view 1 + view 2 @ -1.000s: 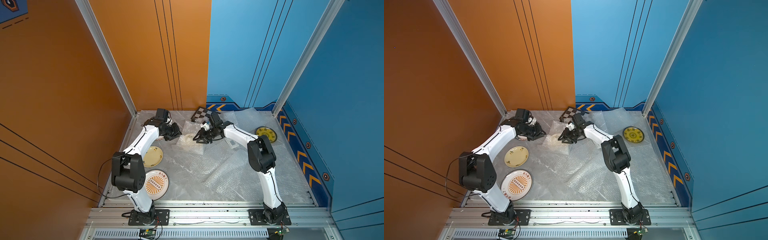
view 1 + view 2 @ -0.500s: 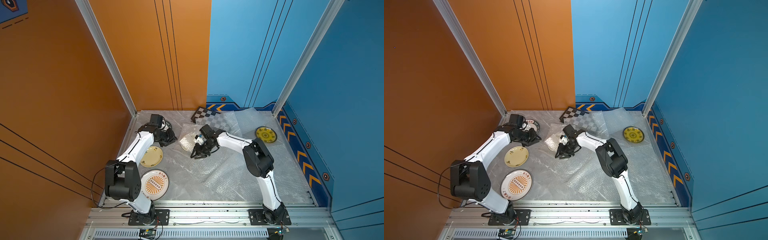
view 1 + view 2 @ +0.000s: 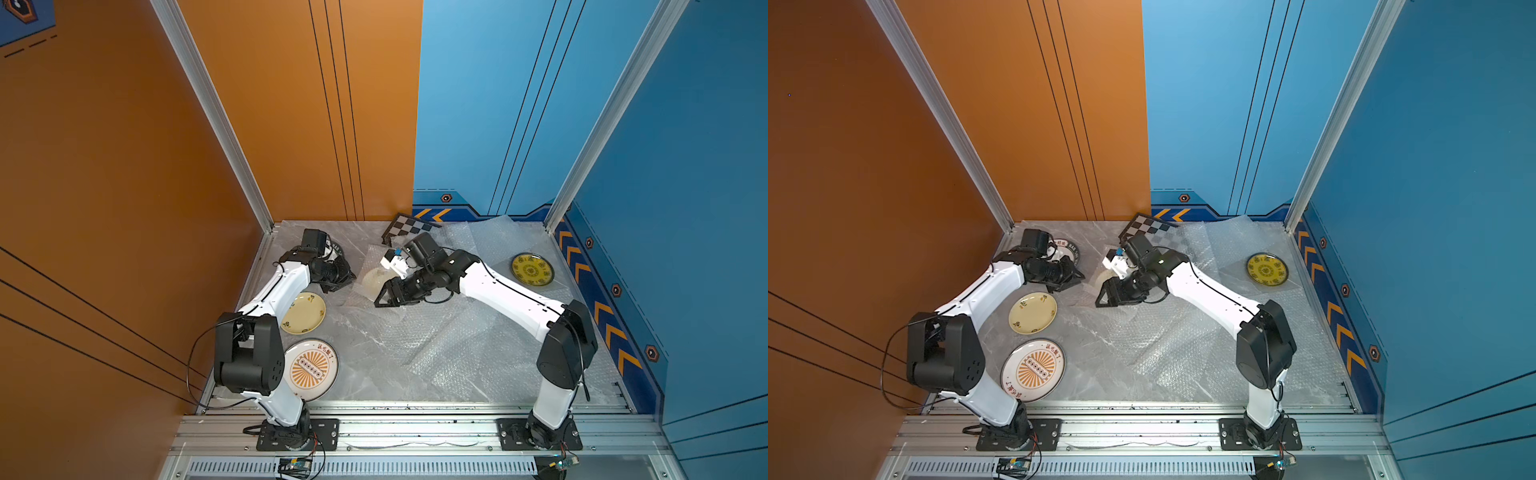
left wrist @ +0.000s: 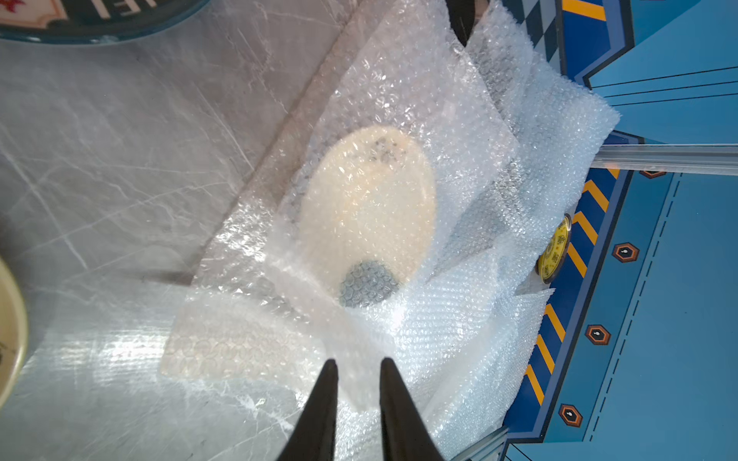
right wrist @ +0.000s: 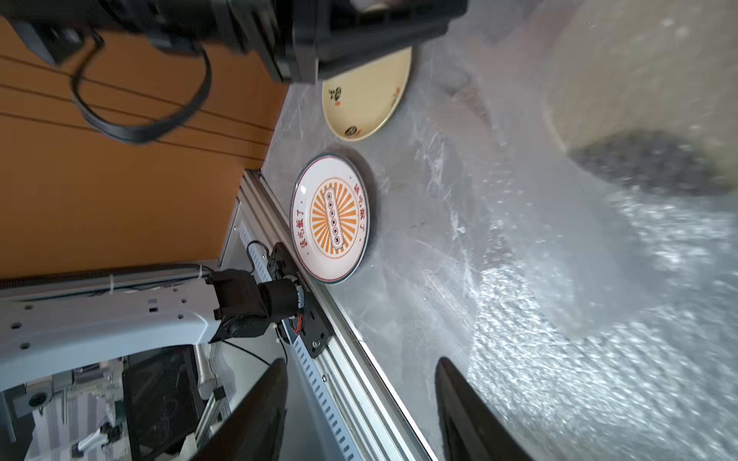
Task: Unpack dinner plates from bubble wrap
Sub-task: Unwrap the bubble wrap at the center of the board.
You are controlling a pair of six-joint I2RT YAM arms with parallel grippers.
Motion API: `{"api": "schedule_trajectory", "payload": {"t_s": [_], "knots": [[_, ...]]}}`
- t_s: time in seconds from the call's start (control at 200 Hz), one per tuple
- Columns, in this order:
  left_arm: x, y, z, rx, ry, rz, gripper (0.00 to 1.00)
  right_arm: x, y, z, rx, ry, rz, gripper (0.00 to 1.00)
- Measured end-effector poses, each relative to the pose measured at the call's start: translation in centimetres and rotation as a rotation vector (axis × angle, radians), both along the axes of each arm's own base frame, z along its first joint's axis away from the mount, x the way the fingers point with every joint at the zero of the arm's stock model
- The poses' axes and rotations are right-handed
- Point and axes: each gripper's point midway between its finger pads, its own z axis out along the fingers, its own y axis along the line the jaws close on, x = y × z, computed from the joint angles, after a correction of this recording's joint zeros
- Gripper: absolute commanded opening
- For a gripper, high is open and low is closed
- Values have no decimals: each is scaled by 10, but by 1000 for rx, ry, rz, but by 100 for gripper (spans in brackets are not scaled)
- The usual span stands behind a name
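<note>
Just ahead of left gripper (image 4: 357, 365): blotched plate (image 4: 367, 207) still under bubble wrap (image 4: 399, 99); gripper narrow, empty. Right gripper (image 5: 361, 361) wide, empty. Bare already: yellow plate (image 3: 532, 270), cream plate (image 3: 303, 312), sunburst plate (image 3: 311, 369), lettered plate (image 3: 1070, 250).

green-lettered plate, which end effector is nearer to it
Left. The left end effector is right beside the green-lettered plate; the right end effector is farther off, past the wrapped plate.
</note>
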Motion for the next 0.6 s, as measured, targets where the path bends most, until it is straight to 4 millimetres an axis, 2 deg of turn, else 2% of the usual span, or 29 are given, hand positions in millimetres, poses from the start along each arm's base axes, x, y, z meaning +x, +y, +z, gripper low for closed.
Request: {"api": "schedule_trajectory", "payload": {"t_s": [0.055, 0.105, 0.175, 0.27, 0.375, 0.506, 0.526, 0.551, 0.601], "knots": [[1, 3, -6, 1, 18, 10, 24, 17, -11, -6, -22, 9, -48, 66], [1, 7, -9, 6, 31, 27, 38, 31, -19, -15, -55, 19, -85, 68], [1, 17, -11, 13, 48, 60, 53, 42, -18, -31, -102, 32, -101, 70], [-1, 31, -15, 10, 78, 114, 65, 42, -6, -47, -147, 48, -79, 71], [-5, 37, -22, -1, 114, 152, 77, 36, 8, -55, -168, 48, -45, 72], [-9, 23, -25, -28, 144, 151, 85, 28, 16, -55, -177, 46, -22, 72], [-10, 20, -26, -31, 148, 145, 85, 28, 16, -55, -177, 45, -22, 72], [-10, 15, -26, -35, 151, 140, 92, 29, 15, -55, -179, 43, -25, 72], [-11, 8, -28, -44, 163, 137, 93, 32, 12, -56, -188, 40, -39, 72]]}}
